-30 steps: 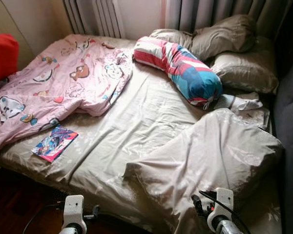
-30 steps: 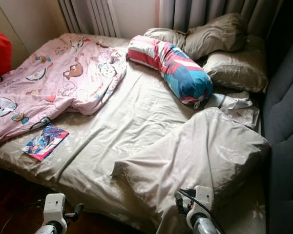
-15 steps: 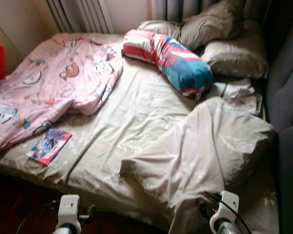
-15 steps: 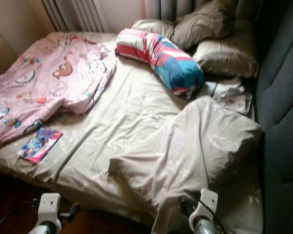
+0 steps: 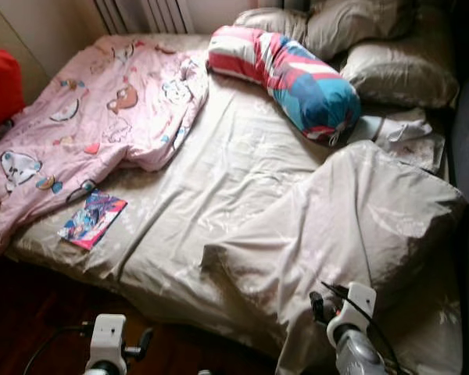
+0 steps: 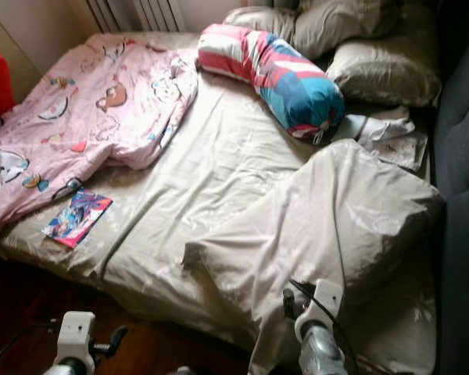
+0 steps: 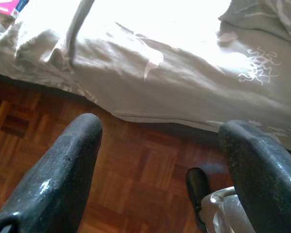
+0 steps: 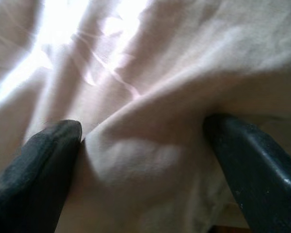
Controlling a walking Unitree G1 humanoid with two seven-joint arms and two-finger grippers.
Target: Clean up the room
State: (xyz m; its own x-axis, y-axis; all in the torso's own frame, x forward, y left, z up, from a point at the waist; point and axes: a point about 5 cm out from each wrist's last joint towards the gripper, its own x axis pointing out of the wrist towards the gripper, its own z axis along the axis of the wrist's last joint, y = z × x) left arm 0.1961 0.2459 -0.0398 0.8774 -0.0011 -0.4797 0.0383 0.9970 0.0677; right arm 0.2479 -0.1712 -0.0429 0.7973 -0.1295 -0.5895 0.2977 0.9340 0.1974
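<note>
Bed: the bed (image 5: 219, 195) takes up most of the head views, under a wrinkled beige sheet, its near edge running along the lower part of the frame above a dark wood parquet floor (image 7: 131, 179).
Beige duvet: a rumpled beige duvet (image 5: 352, 226) lies heaped in the lower right of the frame, one corner pointing toward the middle of the bed.
Right gripper: the right gripper (image 8: 145, 165) is at the near edge of that duvet in the lower right; its jaws stand spread wide with a raised fold of the beige cloth lying between them, touching both fingers but not pinched.
Left gripper: the left gripper (image 7: 160, 160) hangs low at the lower left of the frame, over the floor just short of the bed's edge; its jaws are spread and hold nothing.
Pink blanket: a pink cartoon-print blanket (image 5: 94, 117) is spread over the upper left of the bed.
Book: a colourful thin book (image 5: 92, 219) lies on the sheet at left, just below the pink blanket's edge.
Bolster: a red, white and blue bolster (image 5: 289, 78) lies slanted at upper centre.
Pillows: beige pillows (image 5: 399, 70) are piled in the upper right.
Red cushion: a red cushion (image 5: 1, 86) shows at the far left edge.
</note>
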